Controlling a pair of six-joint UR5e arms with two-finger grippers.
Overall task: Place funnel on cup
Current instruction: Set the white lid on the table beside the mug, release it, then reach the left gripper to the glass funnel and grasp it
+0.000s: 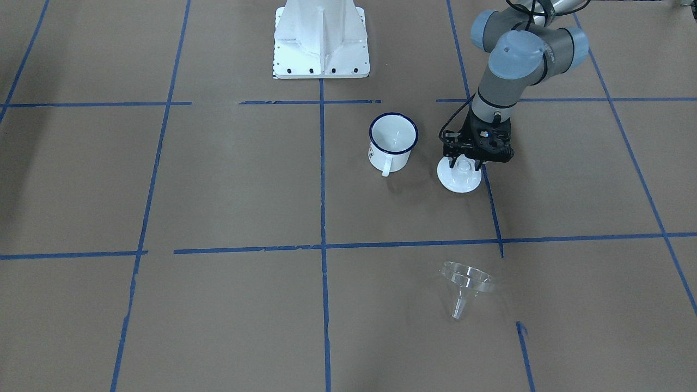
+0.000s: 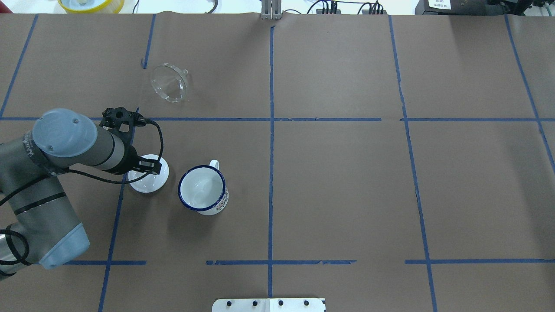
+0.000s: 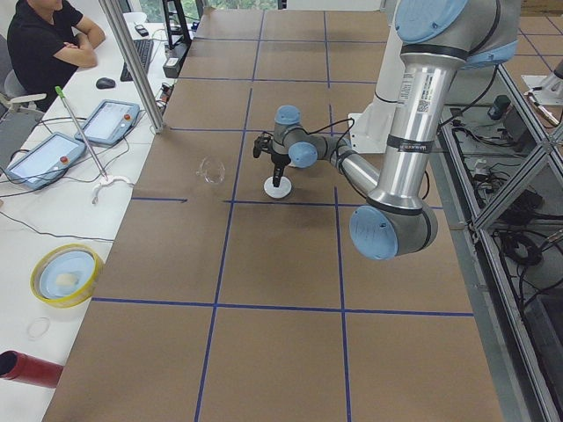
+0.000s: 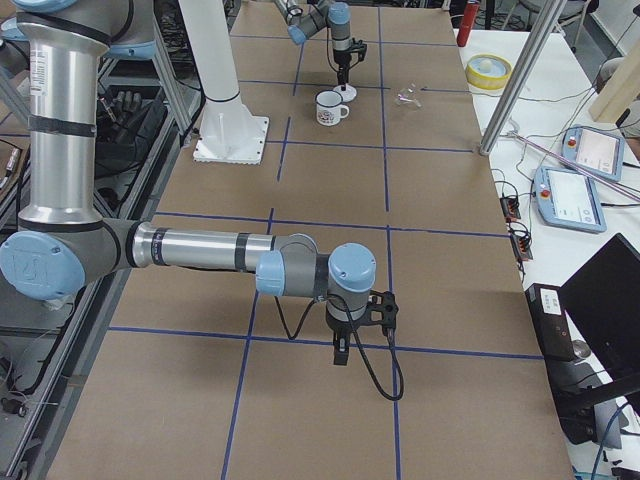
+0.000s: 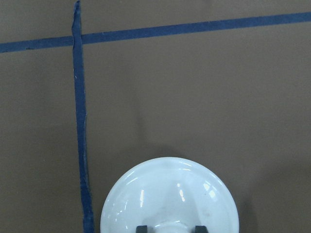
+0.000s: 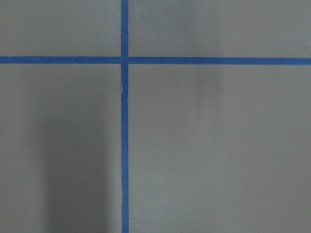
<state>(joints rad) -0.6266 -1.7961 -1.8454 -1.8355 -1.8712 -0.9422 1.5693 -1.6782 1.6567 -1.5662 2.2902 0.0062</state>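
The clear funnel point(image 1: 467, 280) lies on its side on the brown table, apart from everything; it also shows in the overhead view point(image 2: 169, 82). The white mug with a dark blue rim point(image 1: 393, 142) stands upright and uncovered, its handle towards the funnel's side point(image 2: 203, 190). My left gripper point(image 1: 463, 163) is down over a round white lid point(image 1: 459, 179) that rests on the table beside the mug. In the left wrist view its fingertips point(image 5: 142, 228) sit close on either side of the lid's knob. My right gripper point(image 4: 341, 357) hangs over bare table far away; I cannot tell its state.
The robot's white base point(image 1: 321, 38) stands behind the mug. Blue tape lines point(image 1: 322, 218) cross the table. A yellow bowl point(image 2: 91, 4) sits beyond the far edge. An operator and tablets are at the side bench point(image 3: 53, 44).
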